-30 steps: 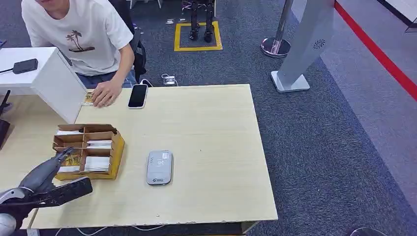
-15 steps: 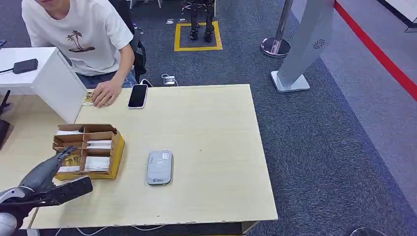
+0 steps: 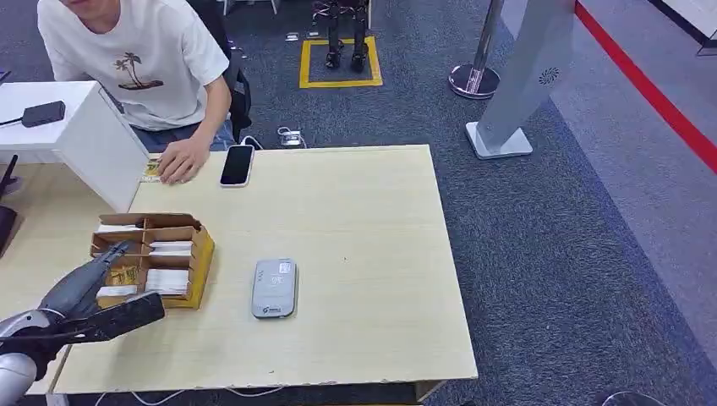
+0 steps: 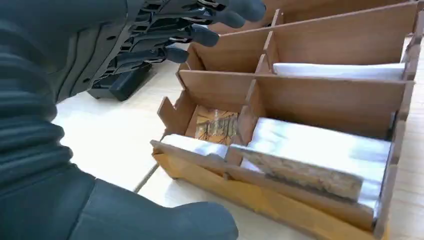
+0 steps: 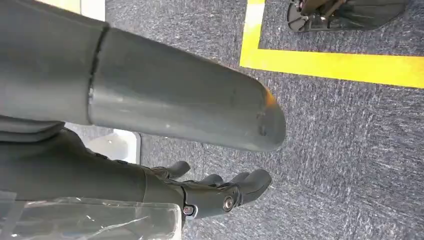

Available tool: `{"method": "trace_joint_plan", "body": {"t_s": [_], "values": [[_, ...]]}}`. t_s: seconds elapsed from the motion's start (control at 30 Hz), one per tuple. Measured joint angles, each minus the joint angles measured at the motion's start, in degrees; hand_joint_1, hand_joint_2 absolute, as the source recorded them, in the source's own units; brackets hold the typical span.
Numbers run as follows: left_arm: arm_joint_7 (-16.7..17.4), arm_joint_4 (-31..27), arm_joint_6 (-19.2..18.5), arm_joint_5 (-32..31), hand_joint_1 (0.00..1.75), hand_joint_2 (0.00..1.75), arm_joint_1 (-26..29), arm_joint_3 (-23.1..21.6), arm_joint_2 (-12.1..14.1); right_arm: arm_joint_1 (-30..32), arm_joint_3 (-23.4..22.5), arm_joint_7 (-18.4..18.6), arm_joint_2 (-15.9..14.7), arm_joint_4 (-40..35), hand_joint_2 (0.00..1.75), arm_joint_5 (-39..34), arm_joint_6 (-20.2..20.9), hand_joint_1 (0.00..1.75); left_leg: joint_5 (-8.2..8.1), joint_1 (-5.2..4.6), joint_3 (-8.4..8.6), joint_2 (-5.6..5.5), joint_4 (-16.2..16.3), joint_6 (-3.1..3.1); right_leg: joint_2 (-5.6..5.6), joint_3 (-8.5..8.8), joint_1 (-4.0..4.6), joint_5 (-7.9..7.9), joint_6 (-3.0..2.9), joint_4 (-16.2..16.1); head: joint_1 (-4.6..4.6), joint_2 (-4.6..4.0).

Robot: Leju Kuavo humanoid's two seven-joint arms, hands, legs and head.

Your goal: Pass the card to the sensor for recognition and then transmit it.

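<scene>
Reached for a card in the box.
Left robot hand spread wide, empty, above dividers; risked snagging them or lifting several cards.

On the table, divided box left of sensor.

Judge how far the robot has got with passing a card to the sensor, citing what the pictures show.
Done: nothing yet; the grey sensor lies bare on the table. In hand: the left hand, open and holding nothing, reaches at the wooden card box, where a patterned card lies in a compartment. The right hand hangs over the carpet. Left: picking, scanning, handing over.
</scene>
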Motion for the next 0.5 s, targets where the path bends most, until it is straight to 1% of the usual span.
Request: {"method": "trace_joint_plan", "body": {"t_s": [0.23, 0.5], "values": [[-0.07, 0.5, -0.04, -0.04, 0.0, 1.75, -0.74, -0.09, -0.9, -0.04, 0.0, 0.2, 0.11, 0.0, 0.0, 0.0, 0.0, 0.0, 0.0, 0.0, 0.0, 0.0, 0.0, 0.0, 0.0, 0.0, 0.0, 0.0, 0.0, 0.0, 0.0, 0.0], [-0.35, 0.99, -0.18, -0.15, 0.0, 1.75, -1.05, -0.22, -1.33, -0.07, 0.0, 0.31, 0.13, 0.0, 0.0, 0.02, 0.0, 0.0, 0.0, 0.0, 0.0, 0.0, 0.0, 0.0, 0.0, 0.0, 0.0, 0.0, 0.0, 0.0, 0.0, 0.0]]}}
